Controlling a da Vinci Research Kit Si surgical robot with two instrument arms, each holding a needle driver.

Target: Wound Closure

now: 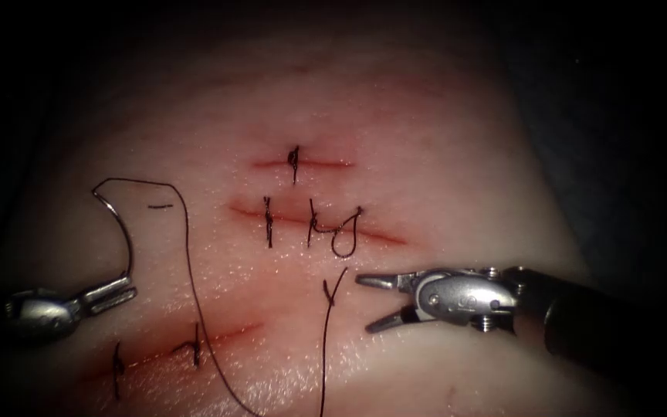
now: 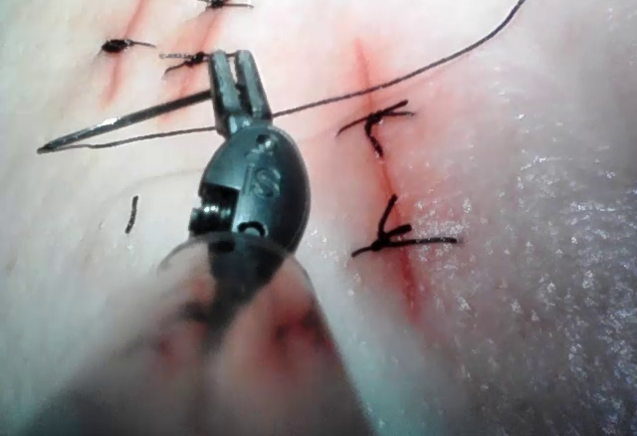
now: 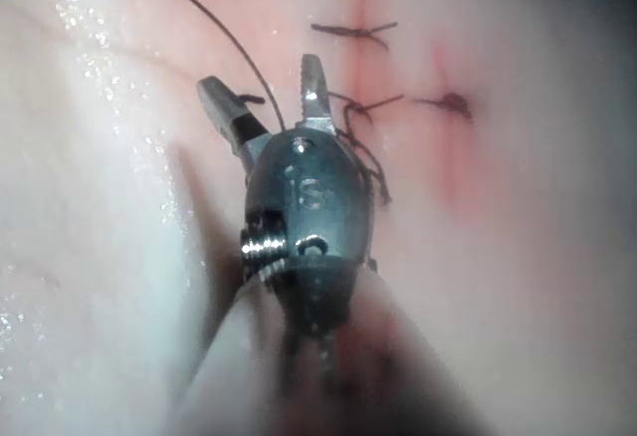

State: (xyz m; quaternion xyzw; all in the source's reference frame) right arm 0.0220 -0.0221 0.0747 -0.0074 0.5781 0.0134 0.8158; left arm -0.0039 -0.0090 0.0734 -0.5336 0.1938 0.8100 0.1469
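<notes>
Pale pork-belly tissue (image 1: 441,116) carries several red cuts closed with dark stitches. In the endoscope view the left tool (image 1: 113,293) has its fingers closed on the curved needle (image 1: 121,224) near its tip; the needle arcs up from the fingers, free above the tissue surface, left of the cuts. The black thread (image 1: 191,293) runs from the needle's upper end and drops down past the fingers' right side. The right tool (image 1: 372,303) has its fingers spread wide apart, holding nothing; a cut end of thread (image 1: 332,293) lies just ahead of them.

In the left wrist view the left tool (image 2: 239,73) clamps the needle (image 2: 119,125), which sticks out sideways from the closed fingers (image 2: 249,88), with thread (image 2: 418,68) trailing away the other way across a red cut.

In the right wrist view the right tool (image 3: 264,88) shows its fingers (image 3: 314,83) open and empty, a thread (image 3: 229,38) passing between them over the tissue and knotted stitches (image 3: 353,30) just beyond.
</notes>
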